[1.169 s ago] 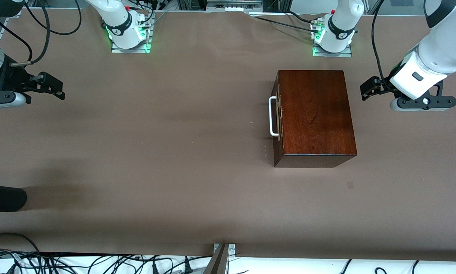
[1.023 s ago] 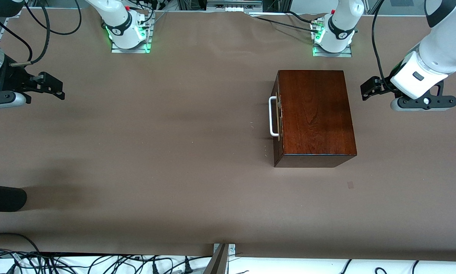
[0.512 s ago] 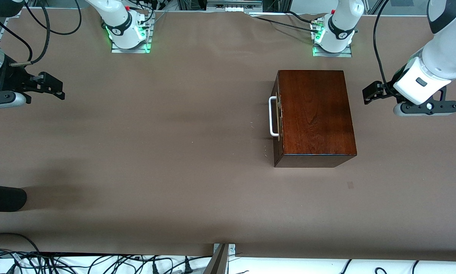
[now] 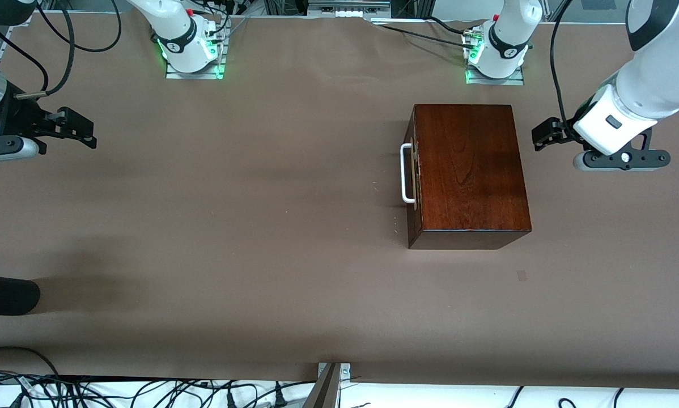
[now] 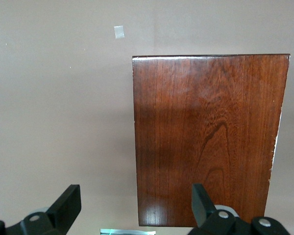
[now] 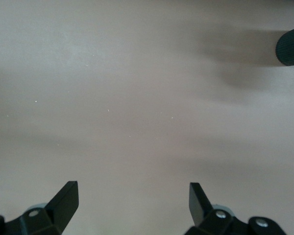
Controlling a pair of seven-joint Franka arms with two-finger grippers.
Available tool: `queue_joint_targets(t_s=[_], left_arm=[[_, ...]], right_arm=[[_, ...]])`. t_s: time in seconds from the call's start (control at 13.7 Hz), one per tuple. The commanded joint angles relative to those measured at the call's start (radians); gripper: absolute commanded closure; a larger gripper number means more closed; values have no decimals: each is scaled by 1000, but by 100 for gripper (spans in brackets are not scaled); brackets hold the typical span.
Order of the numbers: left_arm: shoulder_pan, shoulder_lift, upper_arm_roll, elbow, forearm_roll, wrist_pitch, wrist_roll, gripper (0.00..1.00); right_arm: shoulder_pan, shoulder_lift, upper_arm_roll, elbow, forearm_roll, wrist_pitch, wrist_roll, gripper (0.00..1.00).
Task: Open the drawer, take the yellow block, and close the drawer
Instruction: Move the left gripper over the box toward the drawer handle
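Observation:
The dark mahogany box (image 4: pixel 469 173) stands on the table toward the left arm's end. Its drawer (image 4: pixel 412 175) is shut, with the white U-shaped handle (image 4: pixel 406 173) on the side facing the right arm's end. The yellow block is hidden. My left gripper (image 4: pixel 545 135) is open and empty, in the air beside the box, at the side away from the handle. In the left wrist view the box top (image 5: pixel 206 137) fills the middle, with my open left gripper (image 5: pixel 135 205) over its edge. My right gripper (image 4: pixel 79 129) is open and empty, waiting over the table at the right arm's end.
A black rounded object (image 4: pixel 5 294) lies at the table's edge at the right arm's end, nearer the front camera; it also shows in the right wrist view (image 6: pixel 290 46). A small pale tape square (image 4: pixel 521 275) lies on the table nearer the front camera than the box.
My left gripper dipped slightly away from the box, then moved back toward it. The right arm, the box and the drawer have not moved.

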Motion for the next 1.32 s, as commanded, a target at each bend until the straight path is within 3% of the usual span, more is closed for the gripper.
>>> queue_joint_targets(t_s=[0.0,0.37,0.66,1.02,1.24], left_arm=[[-2,27,-2,39,-8,-32,-2,0],[-43,69,-45,36,-8,-16,-1,0],[-157,144,-54,38,-8,168,-33,0],[-370,256,-52,39,10,303,-289,0],[-424,289,-57,22,30,331,-382,0]], right_arm=[[2,-1,0,9,16,0,12,0],[2,-1,0,9,16,-2,12,0],[2,-1,0,9,16,0,12,0],[2,-1,0,9,16,0,12,0],[2,-1,0,9,16,-2,12,0]])
